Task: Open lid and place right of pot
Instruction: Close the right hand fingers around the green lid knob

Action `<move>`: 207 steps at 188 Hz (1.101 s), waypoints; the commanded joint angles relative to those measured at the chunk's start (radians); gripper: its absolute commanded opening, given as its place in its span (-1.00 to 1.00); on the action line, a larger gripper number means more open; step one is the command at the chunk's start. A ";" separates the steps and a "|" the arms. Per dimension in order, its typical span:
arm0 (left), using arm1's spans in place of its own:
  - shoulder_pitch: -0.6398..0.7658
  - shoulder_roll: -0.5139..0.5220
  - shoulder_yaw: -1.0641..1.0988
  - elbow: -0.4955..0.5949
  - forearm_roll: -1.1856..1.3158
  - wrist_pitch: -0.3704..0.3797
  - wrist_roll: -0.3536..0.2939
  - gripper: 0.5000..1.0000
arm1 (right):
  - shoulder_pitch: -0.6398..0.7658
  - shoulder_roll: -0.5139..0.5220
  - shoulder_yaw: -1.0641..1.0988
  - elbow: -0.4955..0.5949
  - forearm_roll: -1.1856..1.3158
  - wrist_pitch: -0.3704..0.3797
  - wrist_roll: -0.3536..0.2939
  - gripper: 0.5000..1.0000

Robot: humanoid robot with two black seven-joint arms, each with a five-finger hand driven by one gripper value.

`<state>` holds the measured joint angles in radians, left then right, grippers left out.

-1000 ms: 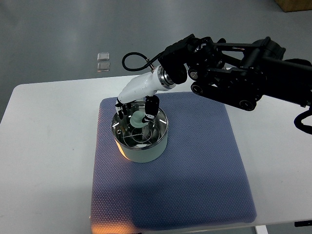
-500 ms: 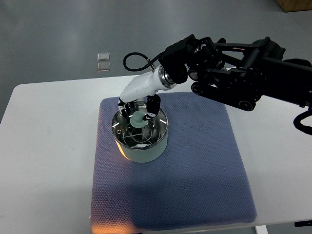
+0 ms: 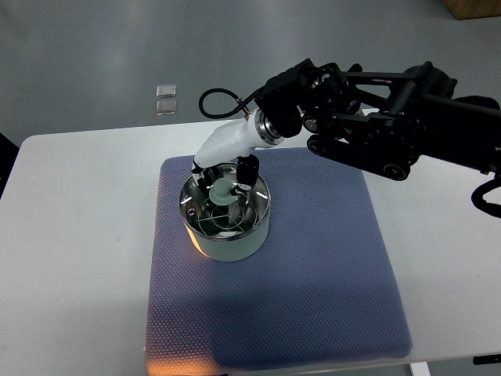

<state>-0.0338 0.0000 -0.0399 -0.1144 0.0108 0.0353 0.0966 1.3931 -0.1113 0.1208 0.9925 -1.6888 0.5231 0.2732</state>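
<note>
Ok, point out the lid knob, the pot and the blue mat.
lid knob (image 3: 222, 190), top view, on its pale green top.
pot (image 3: 231, 244), top view, on its pale outer wall.
blue mat (image 3: 313, 274), top view, on bare textured surface.

I'm seeing the right arm (image 3: 391, 125) all black, bulky links studded with round joints. At nine o'clock, a white hand (image 3: 225, 168) with black fingertips, black cable (image 3: 215, 98) looped above.

White table (image 3: 78, 235), blue textured mat (image 3: 313, 298), grey floor (image 3: 94, 47)
</note>
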 commanded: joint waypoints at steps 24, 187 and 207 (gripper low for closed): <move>0.000 0.000 0.000 -0.001 0.000 0.000 0.000 1.00 | 0.000 0.001 -0.001 0.000 0.000 0.000 0.000 -0.27; 0.000 0.000 0.000 0.001 0.000 0.000 0.000 1.00 | 0.003 -0.007 0.000 -0.008 0.001 -0.003 -0.002 -0.93; 0.000 0.000 0.000 0.001 0.000 0.000 0.000 1.00 | 0.004 -0.010 0.000 -0.008 0.003 -0.003 -0.002 -0.96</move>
<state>-0.0337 0.0000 -0.0399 -0.1139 0.0108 0.0353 0.0966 1.3959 -0.1182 0.1197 0.9848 -1.6873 0.5198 0.2715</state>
